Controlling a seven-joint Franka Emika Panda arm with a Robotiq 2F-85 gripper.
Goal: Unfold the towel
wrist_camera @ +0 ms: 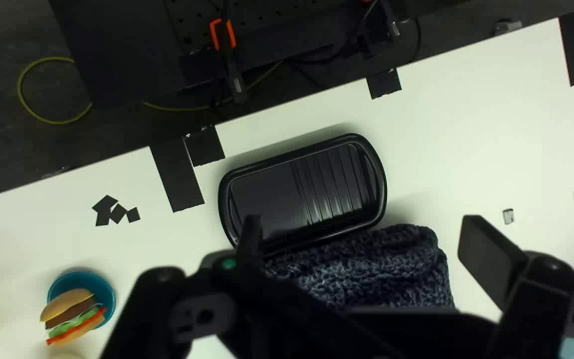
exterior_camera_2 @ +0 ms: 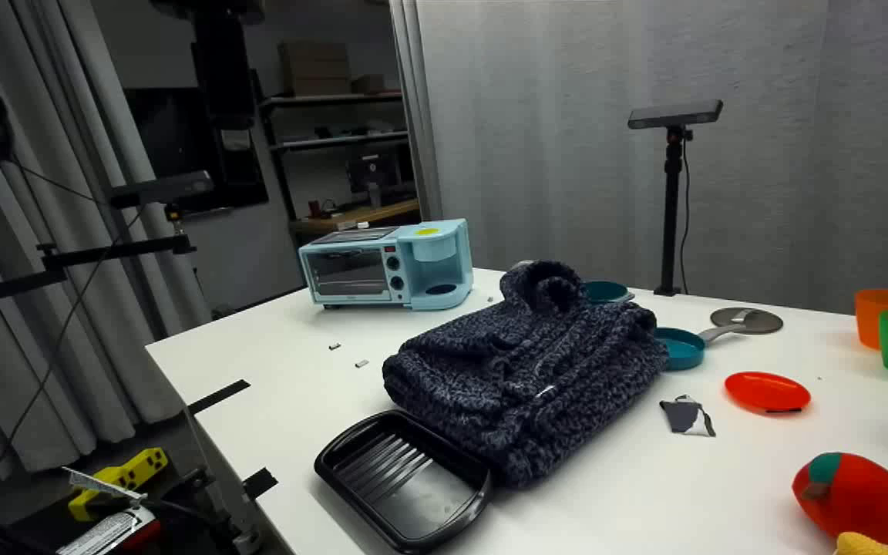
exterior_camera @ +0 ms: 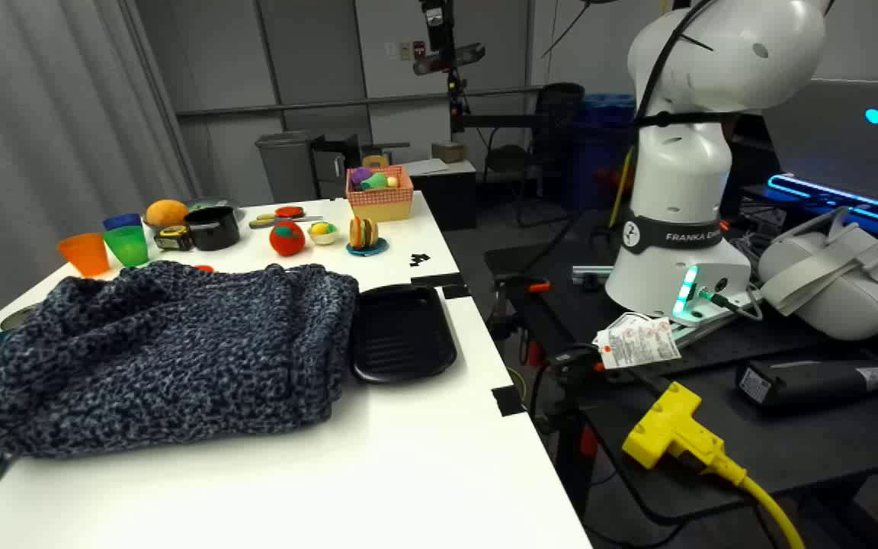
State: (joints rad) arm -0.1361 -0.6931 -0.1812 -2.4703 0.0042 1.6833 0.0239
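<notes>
Nearest in the wrist view is one gripper (wrist_camera: 361, 239), and its two jaws stand wide apart, released. Then comes one towel (exterior_camera: 203, 358), a thick folded heap on the white table (exterior_camera: 332, 488), with one black tray (wrist_camera: 272, 199) just beside it. Farther away, I count three cups (exterior_camera: 128, 248), orange, green and blue, in an exterior view; in an exterior view where one light-blue toaster oven (exterior_camera_2: 405, 266) stands, only two of them are visible.
</notes>
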